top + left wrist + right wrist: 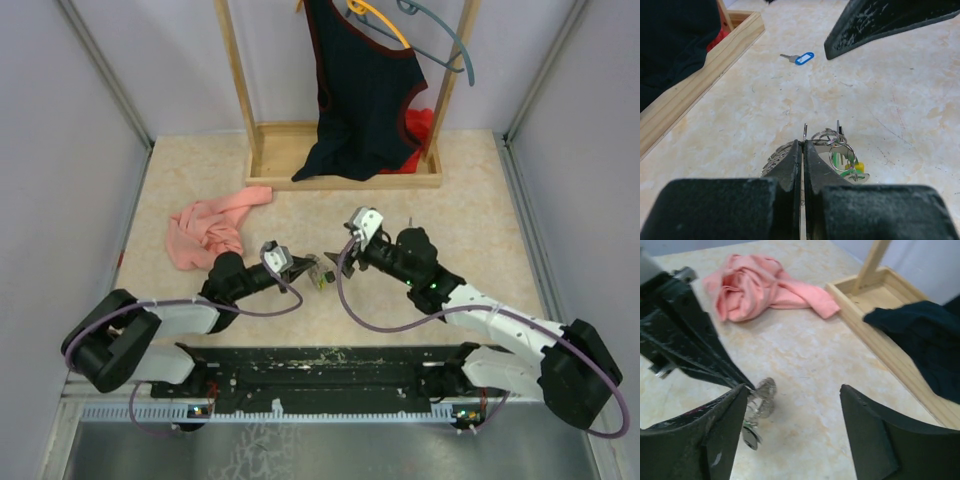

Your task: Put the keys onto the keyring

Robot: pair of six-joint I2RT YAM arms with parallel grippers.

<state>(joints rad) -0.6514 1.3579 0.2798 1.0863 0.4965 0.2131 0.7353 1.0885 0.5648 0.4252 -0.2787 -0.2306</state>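
A beige marbled worktop (480,220) sits between pale walls (60,120), a wooden rack base (340,180) at its back. The left claw (803,145) is clamped on the keyring (830,136), whose loops and green-headed key (840,162) bunch partly hidden behind it; the right claw (794,390) gapes wide beside it, holding nothing. A blue-headed key (801,58) lies apart, its tag too small to read.

The keyring (832,142) is partly hidden behind the pinched-together left gripper (803,146); from above, the keys (320,272) are too tiny to tell apart.
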